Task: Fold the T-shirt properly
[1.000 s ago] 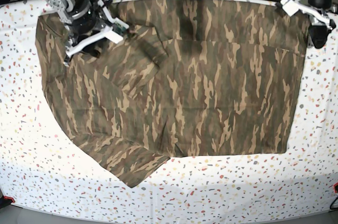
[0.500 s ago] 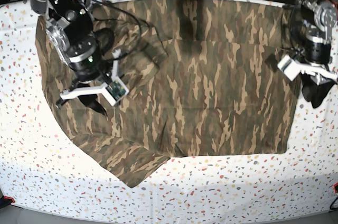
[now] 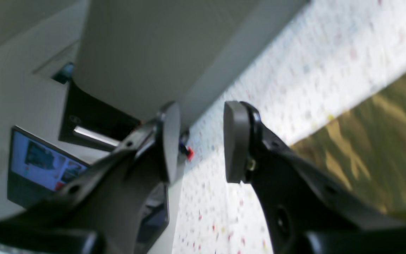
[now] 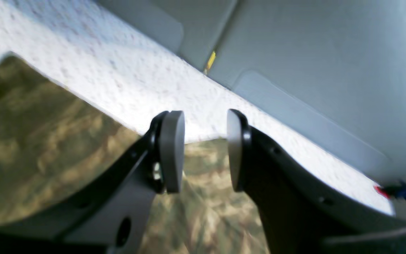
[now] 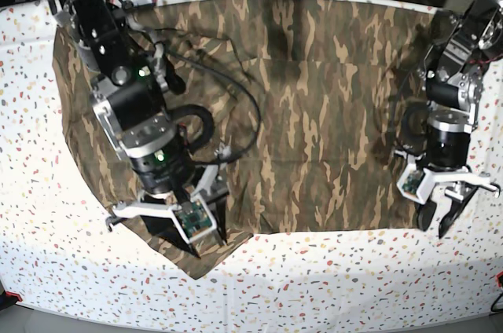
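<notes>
Camouflage T-shirt (image 5: 314, 113) partly folded on speckled table (image 5: 354, 286), one sleeve angled out, both arms' jaws parted, empty

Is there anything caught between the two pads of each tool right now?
No. Both wrist views show empty gaps: behind the left tool lies speckled table, behind the right tool the T-shirt.

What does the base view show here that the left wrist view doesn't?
Only the base view shows both arms at once, the right gripper over the shirt's near corner, and the whole camouflage T-shirt partly folded. Only the left wrist view shows a laptop screen beyond the table edge. Both show the left gripper open and empty, the speckled table and the shirt's edge.
</notes>
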Robot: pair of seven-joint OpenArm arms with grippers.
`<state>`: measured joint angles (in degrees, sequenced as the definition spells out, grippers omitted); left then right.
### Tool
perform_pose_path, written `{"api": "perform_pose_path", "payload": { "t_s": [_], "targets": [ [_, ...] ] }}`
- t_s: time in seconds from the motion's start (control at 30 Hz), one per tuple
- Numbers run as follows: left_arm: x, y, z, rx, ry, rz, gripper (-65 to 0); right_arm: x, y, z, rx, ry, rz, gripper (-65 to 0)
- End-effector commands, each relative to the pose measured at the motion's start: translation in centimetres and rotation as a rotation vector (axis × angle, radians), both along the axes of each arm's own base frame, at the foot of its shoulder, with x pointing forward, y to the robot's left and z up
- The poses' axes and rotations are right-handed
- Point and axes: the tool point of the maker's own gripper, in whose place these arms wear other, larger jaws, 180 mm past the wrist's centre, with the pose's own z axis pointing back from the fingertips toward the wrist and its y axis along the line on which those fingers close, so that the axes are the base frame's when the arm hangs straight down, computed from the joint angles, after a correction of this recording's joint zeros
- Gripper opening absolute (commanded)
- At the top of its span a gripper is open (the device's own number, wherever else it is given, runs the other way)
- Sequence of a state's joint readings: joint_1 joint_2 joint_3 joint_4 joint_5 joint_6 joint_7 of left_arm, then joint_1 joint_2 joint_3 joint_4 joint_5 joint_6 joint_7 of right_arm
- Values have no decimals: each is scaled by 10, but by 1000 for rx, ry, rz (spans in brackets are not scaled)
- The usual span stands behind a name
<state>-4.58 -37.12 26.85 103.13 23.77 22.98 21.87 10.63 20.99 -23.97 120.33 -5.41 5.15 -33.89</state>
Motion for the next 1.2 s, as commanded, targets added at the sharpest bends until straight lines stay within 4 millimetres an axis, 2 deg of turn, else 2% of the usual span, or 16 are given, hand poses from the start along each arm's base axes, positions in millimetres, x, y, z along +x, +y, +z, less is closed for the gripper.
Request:
{"api": "perform_pose_path", "payload": {
  "t_s": [0.0,0.1,0.27,0.43,0.63,0.77,0.97,1.17],
  "targets": [
    [7,0,29,0,-96,6,-441,5,1,23,25,-73,4,-438],
    [16,-7,51,-50,-166,18,-441,18,5,31,44,-89,-5,-438],
    [27,-16,76,-114,-234,20,-441,49,2,21,50,-43,-23,-438],
    [36,-11,95,-126,-262,51,-441,88,-16,9,6,10,-92,-438],
    [46,-7,121,-127,-319,63,-441,127,-26,5,62,110,-119,-438],
    [63,6,125,-133,-314,97,-441,141,-28,18,56,130,-149,-438],
    [95,35,127,-175,-277,171,-441,149,-20,51,73,67,-135,-438],
    [130,70,122,-216,-189,251,-441,154,-11,76,87,32,-125,-438]
  ]
}}
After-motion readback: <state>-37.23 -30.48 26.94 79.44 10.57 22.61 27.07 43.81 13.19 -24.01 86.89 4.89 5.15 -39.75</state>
